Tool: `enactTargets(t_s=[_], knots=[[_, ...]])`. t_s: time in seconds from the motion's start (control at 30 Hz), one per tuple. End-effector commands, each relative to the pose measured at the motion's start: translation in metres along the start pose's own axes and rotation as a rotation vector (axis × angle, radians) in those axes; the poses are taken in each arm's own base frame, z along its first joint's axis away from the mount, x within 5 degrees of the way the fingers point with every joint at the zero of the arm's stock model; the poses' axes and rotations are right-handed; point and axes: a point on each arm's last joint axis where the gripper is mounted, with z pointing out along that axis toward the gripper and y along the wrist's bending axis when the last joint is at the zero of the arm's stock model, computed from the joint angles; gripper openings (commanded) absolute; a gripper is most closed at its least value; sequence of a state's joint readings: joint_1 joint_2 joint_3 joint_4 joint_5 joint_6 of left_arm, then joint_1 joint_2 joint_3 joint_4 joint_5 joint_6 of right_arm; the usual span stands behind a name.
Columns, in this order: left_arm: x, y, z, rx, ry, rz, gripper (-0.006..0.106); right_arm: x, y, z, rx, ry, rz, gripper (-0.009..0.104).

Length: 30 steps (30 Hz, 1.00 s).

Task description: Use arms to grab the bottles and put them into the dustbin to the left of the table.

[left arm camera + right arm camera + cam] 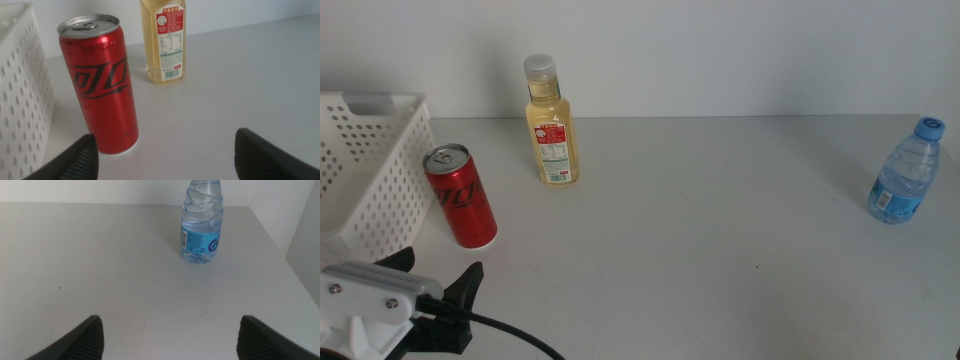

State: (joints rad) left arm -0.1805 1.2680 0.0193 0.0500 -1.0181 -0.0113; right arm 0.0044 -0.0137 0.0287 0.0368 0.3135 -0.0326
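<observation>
— So, how does the left gripper point(165, 155) stand?
— Spread wide, nothing between the jaws, touching nothing. It sits low by the table's point(720, 250) near edge, just in front of the red can point(461, 196).
— And the right gripper point(170, 335)?
— Equally splayed and empty, facing the small water bottle point(201, 222) from some way off. The middle view does not show that gripper at all.
— Where are the things, taking the can as the mark?
— The can stands upright, just beside the white basket's point(380, 170) perforated wall; whether they touch I cannot tell. The yellow bottle point(551, 125) stands upright behind the can, a little to its right, apart from it. The water bottle, blue-capped, is well apart, far across the table to the can's right.
— Anything in the basket?
— Its inside is only partly in view; the part that shows holds nothing.
</observation>
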Motion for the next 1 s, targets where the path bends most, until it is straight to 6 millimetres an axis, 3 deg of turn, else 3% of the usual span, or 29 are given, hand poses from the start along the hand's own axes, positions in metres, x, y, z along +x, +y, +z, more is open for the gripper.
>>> enactTargets(t_s=[0.0, 0.57, 0.7, 0.83, 0.97], knots=[[-0.006, 0.000, -0.003, -0.009, -0.088, -0.027, 0.093, -0.010, -0.001, -0.003, 0.012, -0.100, -0.012, 0.069], [0.000, 0.000, 0.004, 0.002, -0.076, -0.025, 0.093, -0.010, -0.001, -0.003, 0.012, -0.100, -0.012, 0.069], [-0.002, 0.000, 0.007, 0.002, -0.133, -0.103, 0.093, -0.010, -0.001, -0.003, 0.012, -0.100, -0.012, 0.069], [-0.001, 0.003, 0.017, -0.018, -0.107, -0.228, 0.093, -0.010, -0.001, -0.003, 0.012, -0.100, -0.012, 0.069], [0.001, 0.004, 0.029, -0.030, -0.094, -0.190, 0.093, -0.010, -0.001, -0.003, 0.012, -0.100, -0.012, 0.069]])
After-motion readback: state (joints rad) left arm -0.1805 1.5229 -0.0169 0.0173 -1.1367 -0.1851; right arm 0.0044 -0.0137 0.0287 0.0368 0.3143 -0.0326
